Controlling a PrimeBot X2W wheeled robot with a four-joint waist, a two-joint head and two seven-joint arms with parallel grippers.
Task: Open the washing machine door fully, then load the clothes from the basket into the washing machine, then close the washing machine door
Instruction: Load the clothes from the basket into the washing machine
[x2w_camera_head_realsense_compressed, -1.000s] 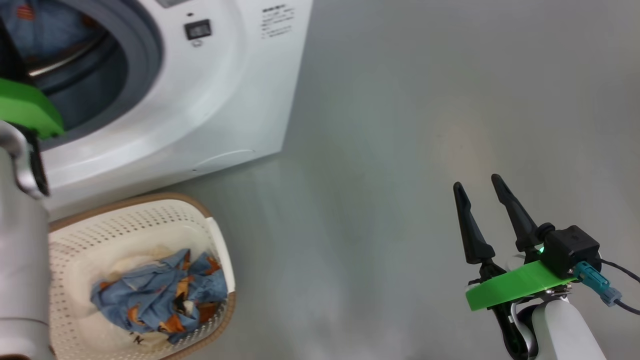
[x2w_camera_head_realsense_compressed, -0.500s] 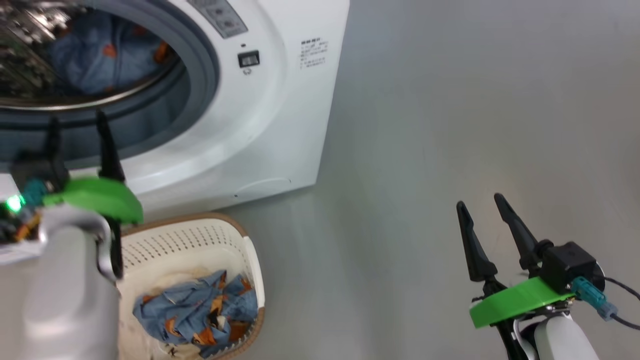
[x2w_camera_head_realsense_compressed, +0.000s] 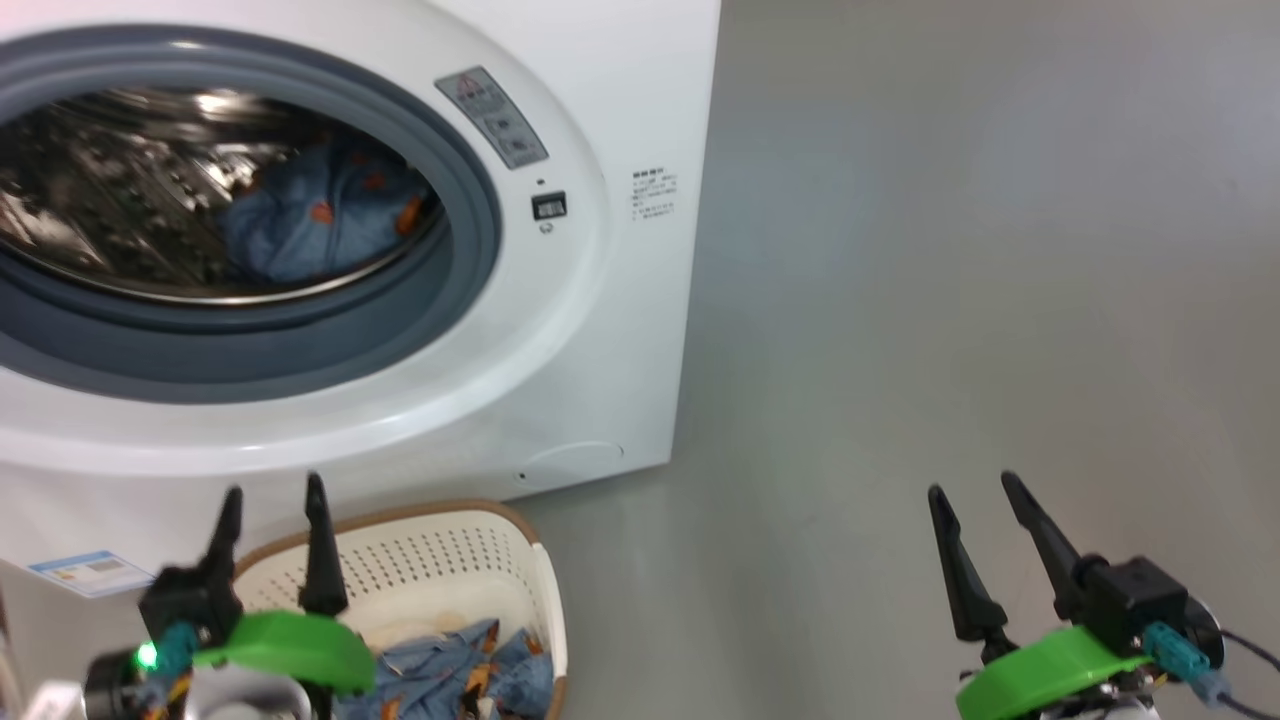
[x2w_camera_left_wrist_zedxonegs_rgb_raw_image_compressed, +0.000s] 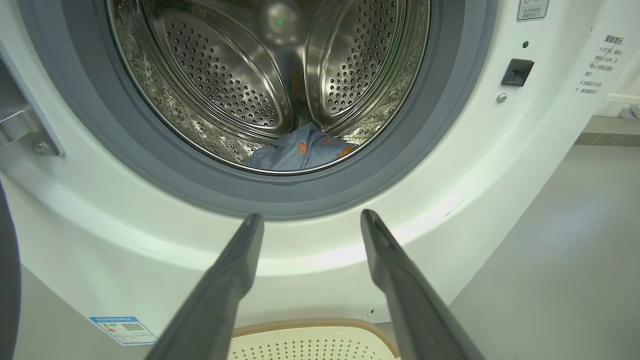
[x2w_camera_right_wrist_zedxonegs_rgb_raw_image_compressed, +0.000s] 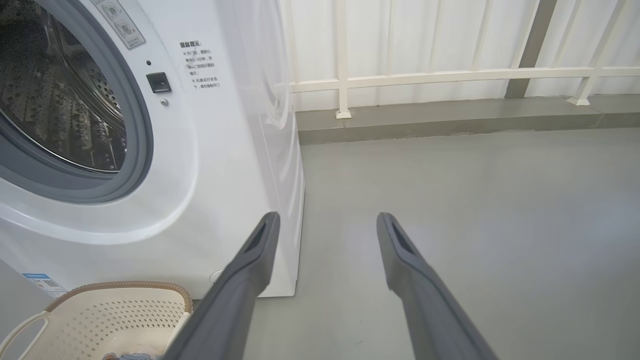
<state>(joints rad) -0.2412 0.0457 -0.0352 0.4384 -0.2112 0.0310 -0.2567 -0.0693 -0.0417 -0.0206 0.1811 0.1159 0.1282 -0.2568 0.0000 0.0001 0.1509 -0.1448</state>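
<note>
The washing machine (x2w_camera_head_realsense_compressed: 600, 330) stands with its drum mouth uncovered. One light blue garment (x2w_camera_head_realsense_compressed: 310, 215) lies inside the steel drum (x2w_camera_left_wrist_zedxonegs_rgb_raw_image_compressed: 225, 75). A dark curved edge (x2w_camera_left_wrist_zedxonegs_rgb_raw_image_compressed: 6, 280) beside the hinge at the left border looks like the open door's rim. The cream basket (x2w_camera_head_realsense_compressed: 450, 560) sits on the floor before the machine, with more blue clothes (x2w_camera_head_realsense_compressed: 460, 680) in it. My left gripper (x2w_camera_head_realsense_compressed: 273, 490) hovers open and empty over the basket's back rim, pointing at the drum (x2w_camera_left_wrist_zedxonegs_rgb_raw_image_compressed: 311, 216). My right gripper (x2w_camera_head_realsense_compressed: 972, 485) is open and empty over bare floor to the right.
Grey floor (x2w_camera_head_realsense_compressed: 950, 250) stretches to the right of the machine. A white railing (x2w_camera_right_wrist_zedxonegs_rgb_raw_image_compressed: 450, 75) and a low kerb close off the far side. The basket's handle (x2w_camera_right_wrist_zedxonegs_rgb_raw_image_compressed: 20, 325) shows at the lower left of the right wrist view.
The head camera has swung, bringing more of the drum mouth into view. My left gripper has drawn back from the drum opening to above the basket, still open. The right gripper has shifted a little.
</note>
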